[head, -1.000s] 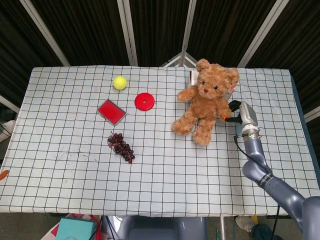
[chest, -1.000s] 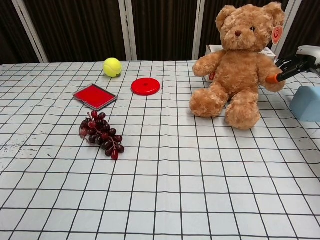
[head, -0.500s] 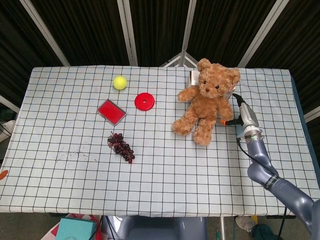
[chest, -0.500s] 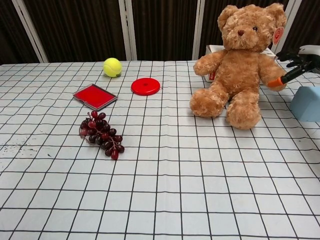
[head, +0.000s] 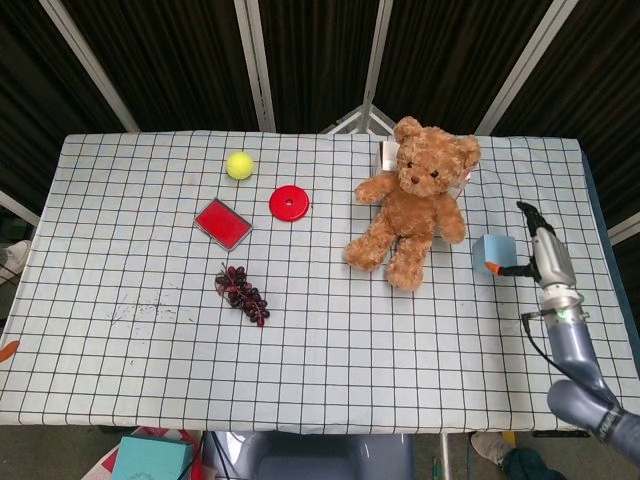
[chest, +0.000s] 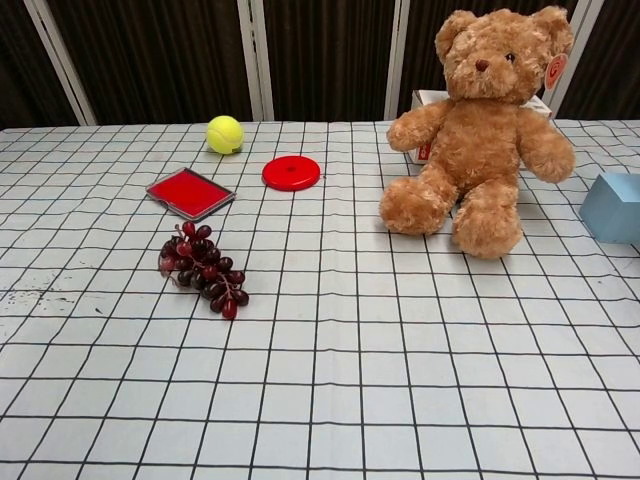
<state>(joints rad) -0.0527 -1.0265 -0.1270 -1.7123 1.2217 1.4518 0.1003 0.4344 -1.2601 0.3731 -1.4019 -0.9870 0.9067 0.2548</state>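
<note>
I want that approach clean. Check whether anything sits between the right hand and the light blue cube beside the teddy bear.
Nothing visible does. In the head view the right hand is just right of the light blue cube, its orange-tipped finger pointing at the cube's near corner, with only bare checked cloth around. The teddy bear sits on the cube's far side, left of it.

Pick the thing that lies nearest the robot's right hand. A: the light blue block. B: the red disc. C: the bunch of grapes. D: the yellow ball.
A: in the head view the right hand sits just right of the light blue block, its orange-tipped fingers pointing at the block's side, while the other three things lie far off on the left half of the table.
</note>
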